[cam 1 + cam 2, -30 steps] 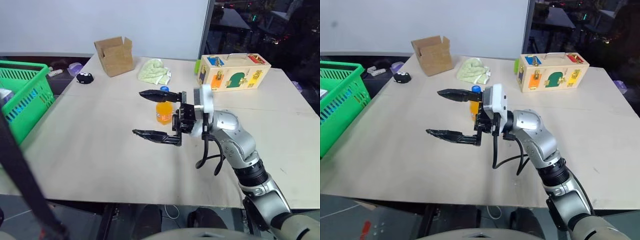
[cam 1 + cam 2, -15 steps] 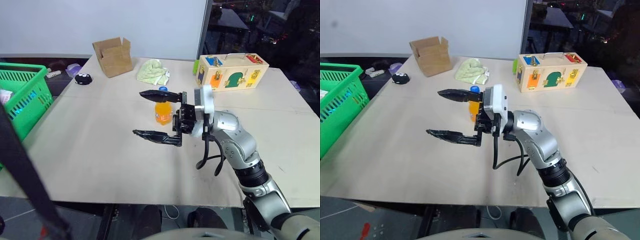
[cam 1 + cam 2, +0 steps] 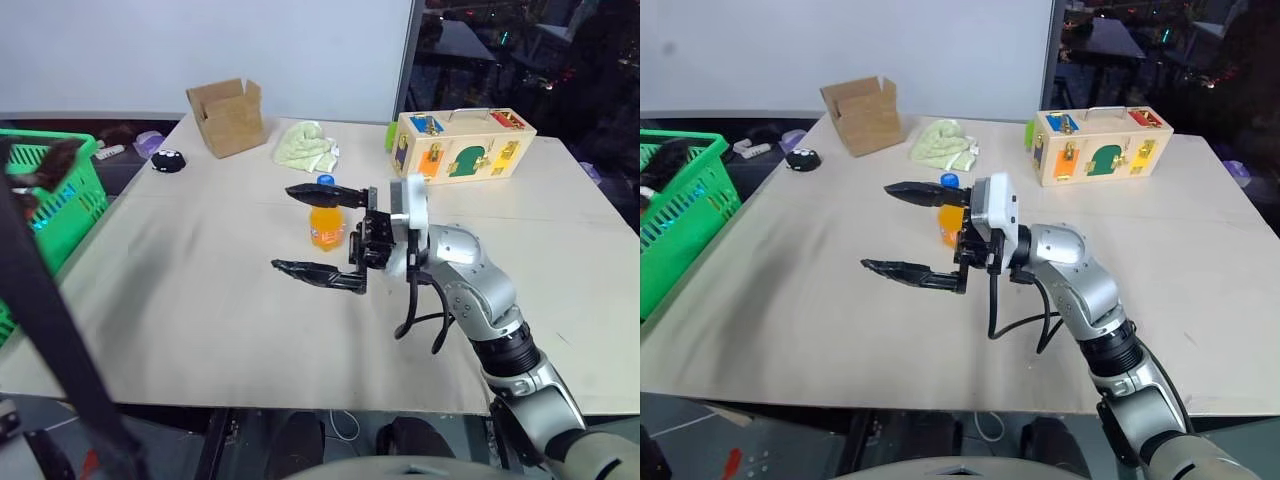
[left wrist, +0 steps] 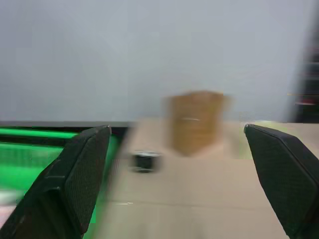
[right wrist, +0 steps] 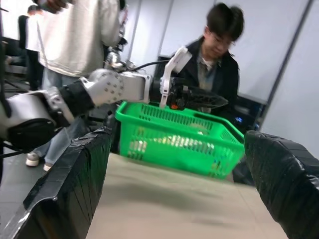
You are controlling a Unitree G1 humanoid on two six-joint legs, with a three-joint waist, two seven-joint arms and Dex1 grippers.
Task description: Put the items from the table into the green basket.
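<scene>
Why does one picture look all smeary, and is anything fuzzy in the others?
The left wrist view is smeared sideways: the cardboard box and green basket are streaky. In the left eye view, the left gripper over the basket is a blurry dark smudge. The right eye view is sharp, with a soft shadow under the right gripper. In the right wrist view the people look slightly soft.

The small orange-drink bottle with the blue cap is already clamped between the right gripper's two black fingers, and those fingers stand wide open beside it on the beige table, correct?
Not clamped. In the left eye view the small orange-drink bottle with the blue cap stands free on the beige table, behind the right gripper, untouched. The rest holds: its black fingers stand wide open.
</scene>
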